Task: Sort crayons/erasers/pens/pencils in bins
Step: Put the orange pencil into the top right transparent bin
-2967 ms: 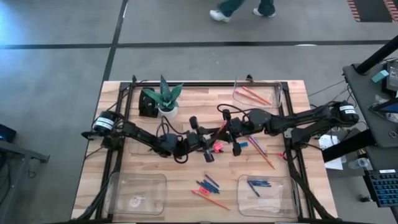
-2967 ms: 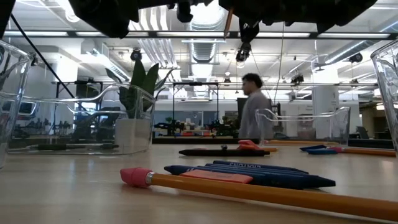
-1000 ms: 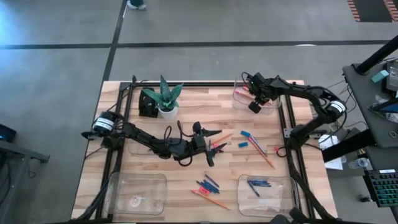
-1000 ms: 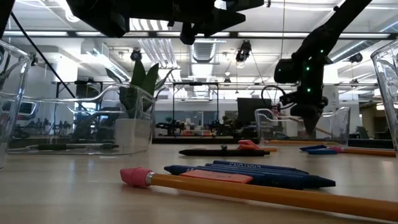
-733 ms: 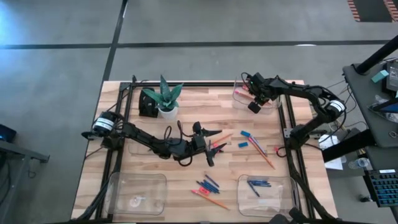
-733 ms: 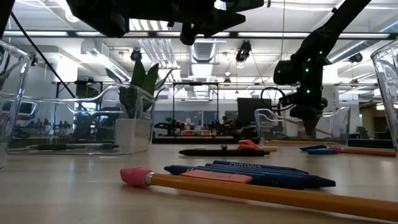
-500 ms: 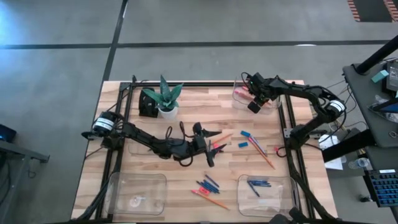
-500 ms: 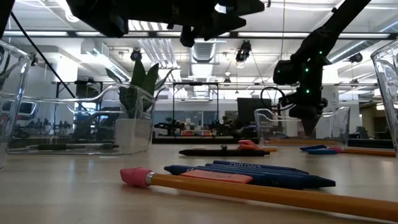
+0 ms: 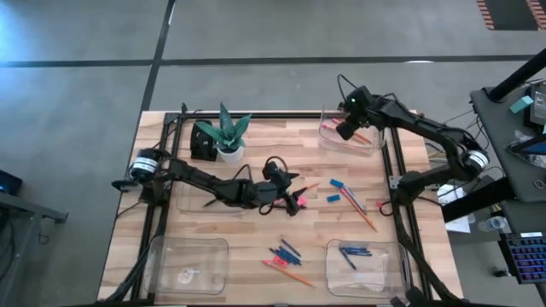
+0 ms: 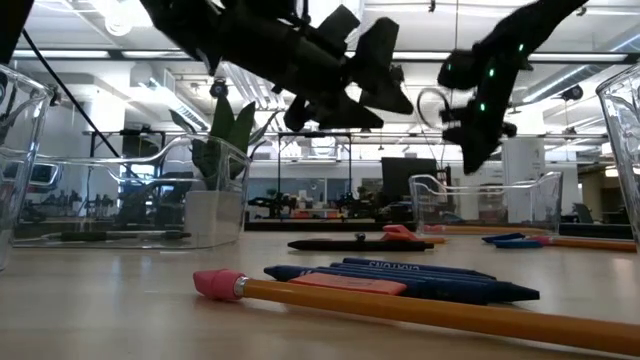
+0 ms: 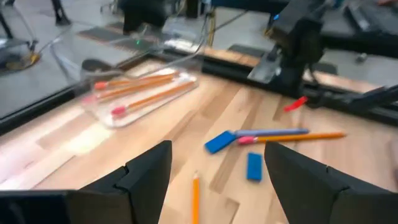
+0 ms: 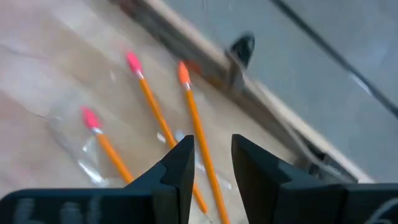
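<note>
My left gripper (image 9: 295, 193) (image 11: 214, 180) hangs open over the middle of the table, nothing between its fingers. Below it lie an orange pencil (image 11: 195, 198) and a pink eraser (image 9: 300, 202). Two blue erasers (image 11: 219, 142) (image 11: 254, 167) lie flat just beyond. My right gripper (image 9: 345, 130) (image 12: 212, 163) stands open and empty above the far right bin (image 9: 328, 136). In that bin several pencils (image 12: 198, 134) lie flat on the floor. More sticks (image 9: 286, 256) lie near the front.
A potted plant (image 9: 227, 136) stands at the far left. Clear bins sit at the near left (image 9: 188, 264), near right (image 9: 368, 266) with blue pens in it, and under my left arm (image 9: 192, 198). A pencil and a blue stick (image 9: 362, 210) lie right of centre.
My right gripper has moved from the middle of the table to above the far right bin, sunk, and opened partway; the pencils stay in the bin. My left gripper has shifted slightly toward the table's right, sunk, and turned at the wrist, and opened from nearly shut.
</note>
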